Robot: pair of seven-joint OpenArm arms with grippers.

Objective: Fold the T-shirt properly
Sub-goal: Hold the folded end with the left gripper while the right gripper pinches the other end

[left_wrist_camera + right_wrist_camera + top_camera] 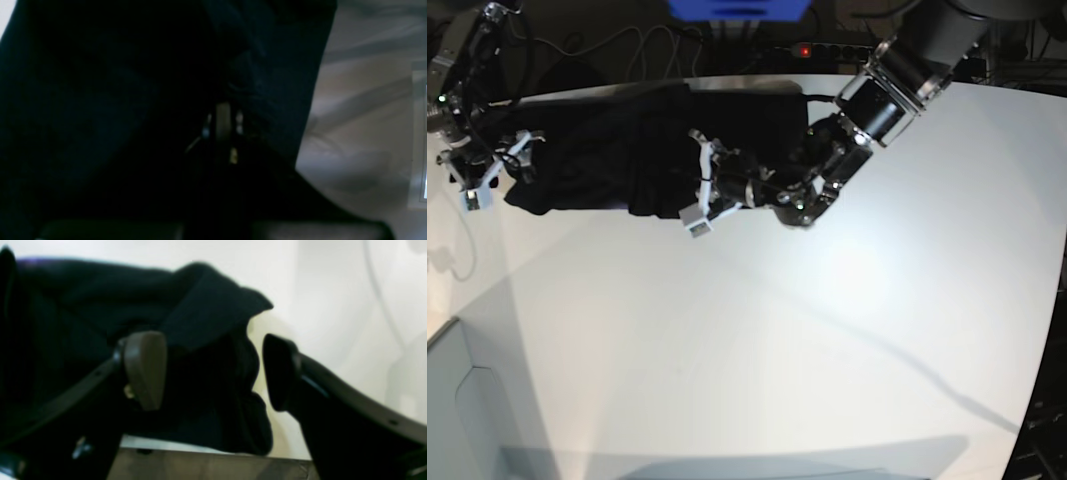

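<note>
Left wrist: T-shirt (100, 100) fills view | left hand (699, 190) together | right hand (213, 370) apart

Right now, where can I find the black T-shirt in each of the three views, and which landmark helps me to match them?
Left wrist: the T-shirt fills the left and centre, very dark.
Right wrist: it is bunched at left and centre, between the spread fingers of the right gripper.
Base: it lies spread at the far edge, top left to centre.
Shared landmark: the white table, seen pale beside the cloth in every view.
</note>
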